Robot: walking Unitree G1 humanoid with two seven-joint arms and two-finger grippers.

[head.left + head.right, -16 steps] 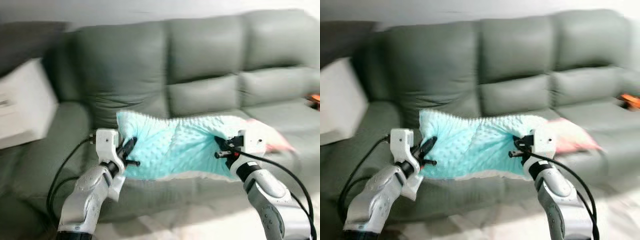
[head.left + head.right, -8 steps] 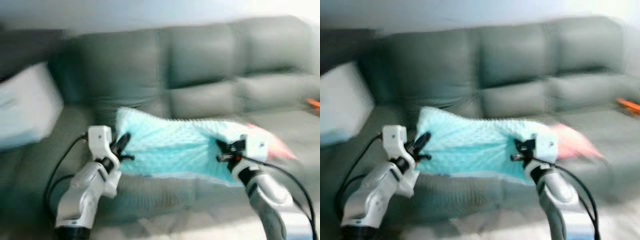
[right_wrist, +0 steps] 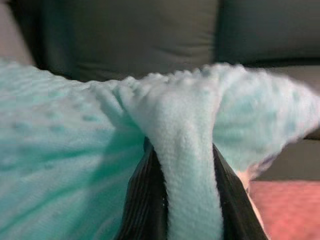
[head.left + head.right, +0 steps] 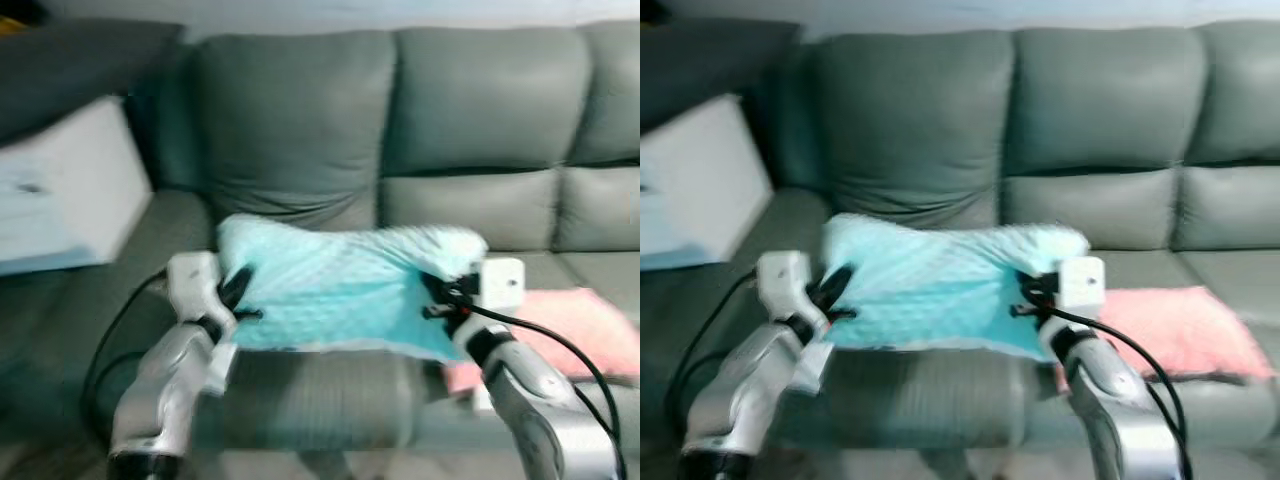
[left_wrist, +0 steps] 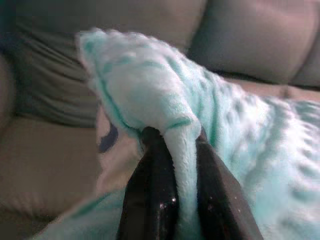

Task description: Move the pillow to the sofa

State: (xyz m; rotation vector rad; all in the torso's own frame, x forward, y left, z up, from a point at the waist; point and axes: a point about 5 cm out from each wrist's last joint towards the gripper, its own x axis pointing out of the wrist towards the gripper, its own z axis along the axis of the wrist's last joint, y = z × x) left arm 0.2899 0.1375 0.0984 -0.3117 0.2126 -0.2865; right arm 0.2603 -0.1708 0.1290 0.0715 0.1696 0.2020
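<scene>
Before the grey sofa, the left eye view shows a turquoise pillow stretched between the two silver arms and held over the front of the seat cushions, its lower edge level with the seat's front edge. At the pillow's left end the left gripper pinches the fabric, and at its right end the right gripper does the same, with black cables trailing from both wrists. Behind the right arm a pink cushion lies flat on the seat, and a white box-like object sits on the sofa's left armrest area. From the right eye view the same layout appears: the pillow hangs between the left gripper and the right gripper, with the pink cushion just beyond the right wrist. Along the left wrist view, two black fingers are clamped on a fold of the pillow, which bunches up above them, the sofa's back cushions blurred behind. Along the right wrist view, the black fingers squeeze a thick ridge of the pillow between them, with the dark sofa back beyond and a corner of the pink cushion beside.
</scene>
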